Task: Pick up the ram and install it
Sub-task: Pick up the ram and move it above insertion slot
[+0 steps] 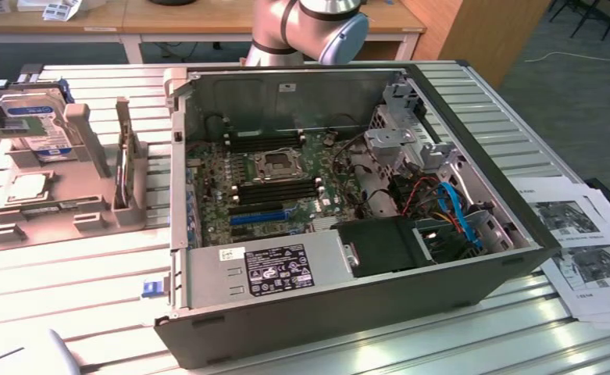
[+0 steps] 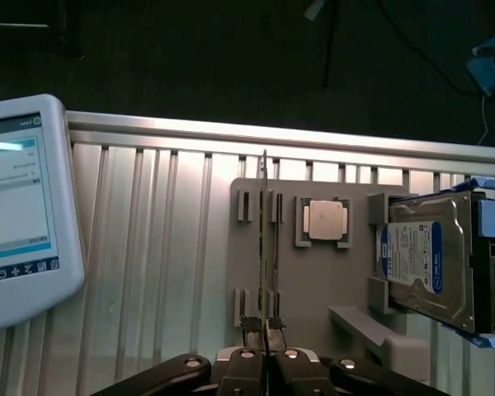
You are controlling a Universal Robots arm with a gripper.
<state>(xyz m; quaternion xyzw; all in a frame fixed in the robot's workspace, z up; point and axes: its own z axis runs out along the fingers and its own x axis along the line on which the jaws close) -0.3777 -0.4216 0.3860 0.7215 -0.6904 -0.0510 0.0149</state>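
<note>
The ram (image 2: 265, 239) is a thin green stick held in my gripper above the grey holder (image 2: 313, 280). In the wrist view I see it edge-on. My gripper (image 2: 264, 330) is in line with the stick's near end, its black fingertips (image 2: 251, 332) closed on the stick. In the exterior view the ram (image 1: 63, 206) is held up above the holder (image 1: 44, 223), at the exterior view's left of the open computer case. Inside the case, the motherboard (image 1: 273, 180) has black memory slots (image 1: 279, 190) on both sides of the processor socket (image 1: 279, 162).
A hard drive (image 2: 433, 256) with a blue label leans in the holder, and a processor chip (image 2: 326, 221) lies there too. A white touchscreen pendant (image 2: 25, 214) rests on the slatted table. The case walls (image 1: 472, 273) stand high. Printed sheets (image 1: 586, 250) lie at the exterior view's right.
</note>
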